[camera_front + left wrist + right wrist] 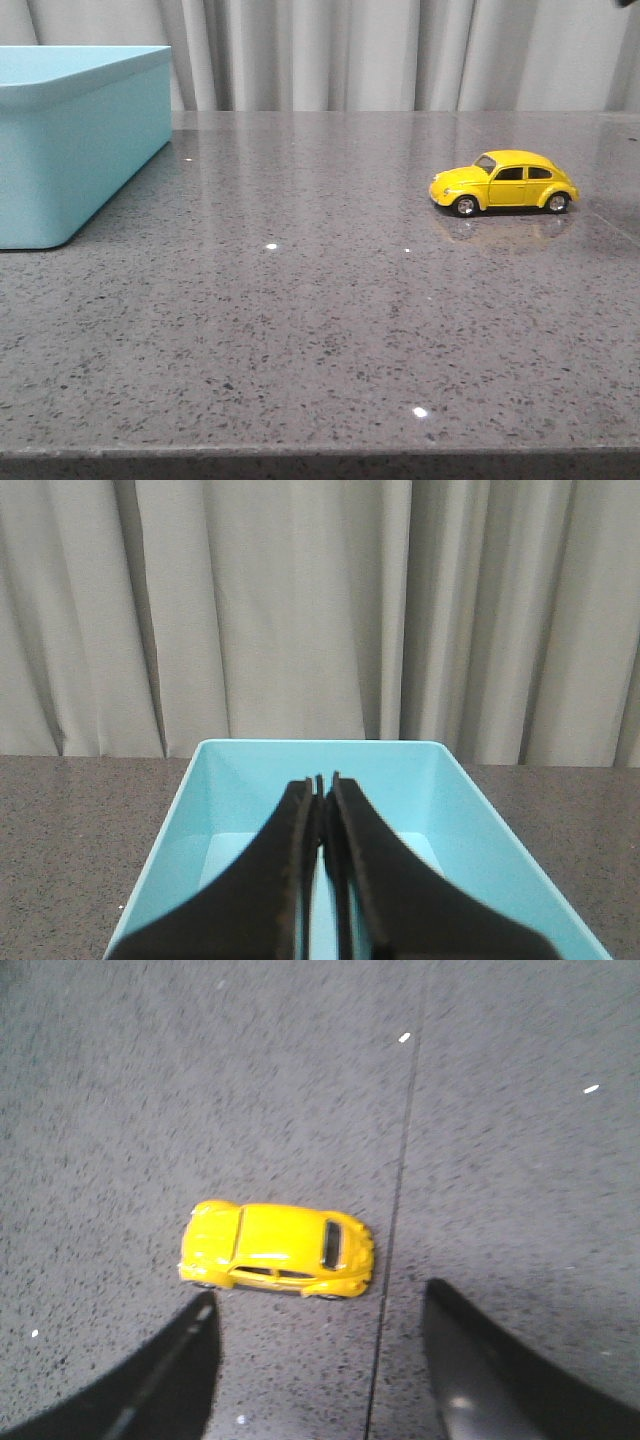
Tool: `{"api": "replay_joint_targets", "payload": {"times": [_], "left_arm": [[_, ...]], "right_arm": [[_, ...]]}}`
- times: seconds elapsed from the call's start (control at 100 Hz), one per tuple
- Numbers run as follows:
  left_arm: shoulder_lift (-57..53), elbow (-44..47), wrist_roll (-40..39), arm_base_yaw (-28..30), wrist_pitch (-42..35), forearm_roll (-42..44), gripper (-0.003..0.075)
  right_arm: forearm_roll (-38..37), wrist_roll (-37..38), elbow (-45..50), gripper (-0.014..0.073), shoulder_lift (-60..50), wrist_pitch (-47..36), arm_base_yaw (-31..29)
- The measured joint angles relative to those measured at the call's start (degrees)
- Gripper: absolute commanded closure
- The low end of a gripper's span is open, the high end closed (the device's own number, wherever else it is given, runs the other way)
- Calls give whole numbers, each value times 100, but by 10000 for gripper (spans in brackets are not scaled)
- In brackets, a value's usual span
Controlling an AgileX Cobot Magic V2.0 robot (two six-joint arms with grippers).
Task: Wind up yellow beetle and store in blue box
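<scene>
The yellow beetle stands on its wheels on the grey stone table at the right, nose to the left. In the right wrist view the beetle lies below and just beyond my right gripper, which is open, empty and high above the table. The blue box stands at the far left of the table. In the left wrist view my left gripper is shut and empty, held over the blue box, whose inside is bare. Only a dark tip of the right gripper shows in the front view, at the top right corner.
A grey curtain hangs behind the table. A thin seam in the stone top runs past the beetle's rear. The table's front edge runs along the bottom of the front view.
</scene>
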Motion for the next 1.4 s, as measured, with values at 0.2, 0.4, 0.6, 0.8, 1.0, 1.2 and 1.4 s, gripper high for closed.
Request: {"api": "replay_joint_targets", "payload": {"times": [0.2, 0.4, 0.6, 0.8, 1.0, 1.2, 1.4], "left_arm": [[0, 0, 0, 0, 0, 0, 739], [0, 0, 0, 0, 0, 0, 739], [0, 0, 0, 0, -3, 0, 739], [0, 0, 0, 0, -3, 0, 739], [0, 0, 0, 0, -3, 0, 739], [9, 0, 0, 0, -3, 0, 739], [9, 0, 0, 0, -3, 0, 739]], "right_arm": [[15, 276, -794, 29, 1060, 683, 246], [36, 593, -1393, 29, 1877, 1065, 386], [36, 815, -1754, 32, 2442, 1227, 419], [36, 876, -1922, 32, 2788, 1423, 419], [-10, 981, -1922, 32, 3000, 1523, 419], [-117, 1085, -1922, 32, 3112, 1561, 419], [-137, 1098, -1922, 32, 3136, 1561, 419]]}}
